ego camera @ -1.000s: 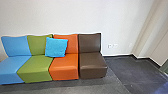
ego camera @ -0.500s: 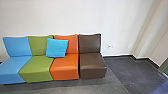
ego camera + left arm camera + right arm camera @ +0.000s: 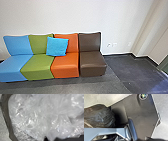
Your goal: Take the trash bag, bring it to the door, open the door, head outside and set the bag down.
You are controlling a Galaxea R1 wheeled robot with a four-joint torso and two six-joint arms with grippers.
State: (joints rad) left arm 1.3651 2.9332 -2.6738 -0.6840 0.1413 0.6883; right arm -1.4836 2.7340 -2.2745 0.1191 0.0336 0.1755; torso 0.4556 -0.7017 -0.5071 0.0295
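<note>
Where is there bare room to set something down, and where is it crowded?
Bare: the brown seat below its backrest, and the dark floor between that seat and the wall. Crowded: the cushion overlaps green backrest and orange backrest; the trash bag is by the robot's plate.

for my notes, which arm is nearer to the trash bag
The left arm, it seems. The trash bag shows in close-up at its wrist, while the right arm looks farther away, viewing the bag beside the robot's jointed bar.
</note>
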